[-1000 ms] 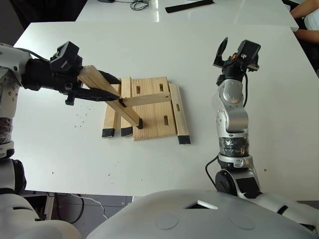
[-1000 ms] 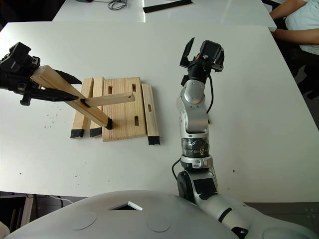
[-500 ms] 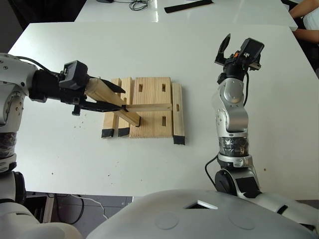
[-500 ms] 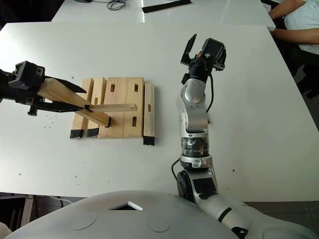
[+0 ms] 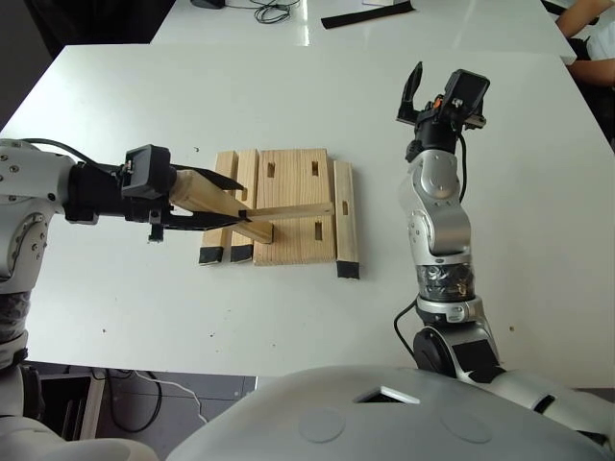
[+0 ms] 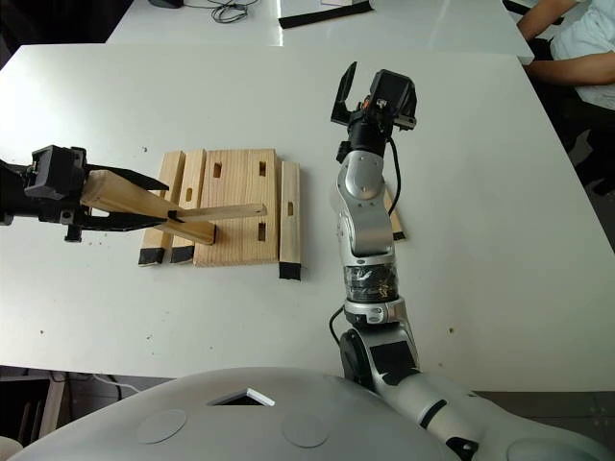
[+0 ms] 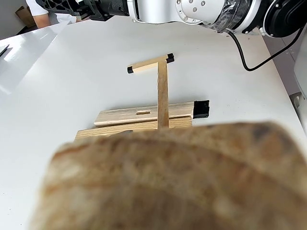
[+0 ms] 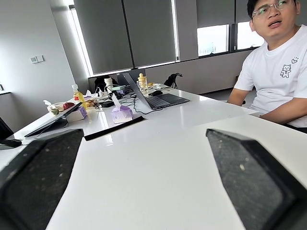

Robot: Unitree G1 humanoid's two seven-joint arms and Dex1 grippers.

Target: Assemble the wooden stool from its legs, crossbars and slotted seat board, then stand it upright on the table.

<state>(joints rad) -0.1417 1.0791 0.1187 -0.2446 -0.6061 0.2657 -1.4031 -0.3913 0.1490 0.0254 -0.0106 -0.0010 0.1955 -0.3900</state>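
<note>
Leg (image 5: 197,190) with crossbar (image 5: 288,209) clamped in left gripper (image 5: 231,202), over seat board (image 5: 293,178).

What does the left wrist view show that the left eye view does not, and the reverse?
Left wrist view adds a black-ended wooden piece lying on the table beyond the seat board. Left eye view adds the left gripper clamping the leg, and the whole of the open right gripper, raised. Shared: that leg, its crossbar, the seat board.

A blurred wooden leg (image 7: 163,177) loomed right at the claw (image 5: 216,200); its crossbar (image 7: 162,93) ran away over flat planks (image 7: 144,114).
</note>
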